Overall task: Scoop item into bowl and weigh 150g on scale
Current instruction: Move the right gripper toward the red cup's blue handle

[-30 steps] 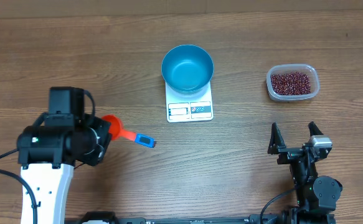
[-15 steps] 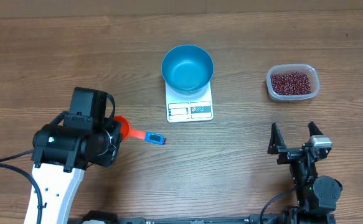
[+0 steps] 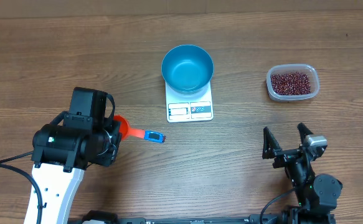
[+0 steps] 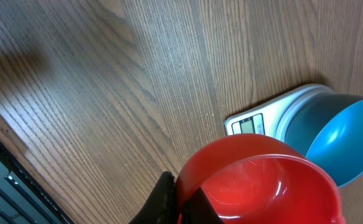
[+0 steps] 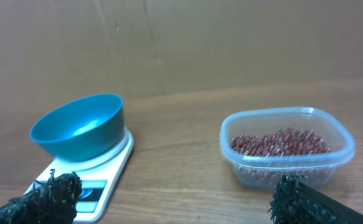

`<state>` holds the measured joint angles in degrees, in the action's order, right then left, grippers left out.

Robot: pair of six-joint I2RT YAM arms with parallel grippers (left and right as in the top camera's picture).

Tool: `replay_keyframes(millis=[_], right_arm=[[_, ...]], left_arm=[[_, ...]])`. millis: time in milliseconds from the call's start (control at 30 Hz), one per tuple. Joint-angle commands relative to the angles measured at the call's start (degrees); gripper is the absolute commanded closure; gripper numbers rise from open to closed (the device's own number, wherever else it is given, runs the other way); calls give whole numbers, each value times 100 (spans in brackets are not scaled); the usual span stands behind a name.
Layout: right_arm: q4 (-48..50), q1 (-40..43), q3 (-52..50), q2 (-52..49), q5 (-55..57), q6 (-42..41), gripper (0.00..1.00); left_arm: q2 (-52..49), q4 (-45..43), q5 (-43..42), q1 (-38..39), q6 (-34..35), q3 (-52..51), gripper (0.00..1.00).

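The blue bowl (image 3: 187,67) stands empty on the white scale (image 3: 190,109) at the table's middle back; both also show in the right wrist view, bowl (image 5: 78,126) on scale (image 5: 104,176). The dark red beans (image 3: 291,81) fill a clear tub (image 3: 292,94) at the back right, beans (image 5: 279,142). My left gripper (image 3: 115,128) is shut on the rim of an empty orange-red scoop (image 3: 126,129) with a blue handle end, left of the scale; scoop (image 4: 262,180), left gripper (image 4: 181,198). My right gripper (image 3: 287,143) stands open below the tub, holding nothing; right gripper (image 5: 175,205).
Bare wooden table (image 3: 243,162) lies between the two arms and in front of the scale. A cardboard-brown wall (image 5: 181,37) rises behind the table's far edge. The left arm's body (image 3: 69,146) covers the near left.
The left arm carried the scoop to the right, toward the scale, then held still. The right gripper shifted slightly left, still open.
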<state>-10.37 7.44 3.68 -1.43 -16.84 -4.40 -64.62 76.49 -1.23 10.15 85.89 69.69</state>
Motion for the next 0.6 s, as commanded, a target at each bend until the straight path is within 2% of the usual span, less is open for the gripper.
replay_keyframes(millis=[0,200,400,567], right_arm=[[-227,-31,730,-181,-140,-179,0],[-1403,-31,2199,-1012,-236,-181,0],[-2645,-31,3523,-2052,-933,-186,0],[-2629,-31,3838,-2583,-2382,-184,0]], left_arm=[[24,-17,122,50,157,66,96],[24,-15,120,50,160,66,96],[24,-7,116,48,372,63,96],[-2,-13,-22,48,776,66,96]])
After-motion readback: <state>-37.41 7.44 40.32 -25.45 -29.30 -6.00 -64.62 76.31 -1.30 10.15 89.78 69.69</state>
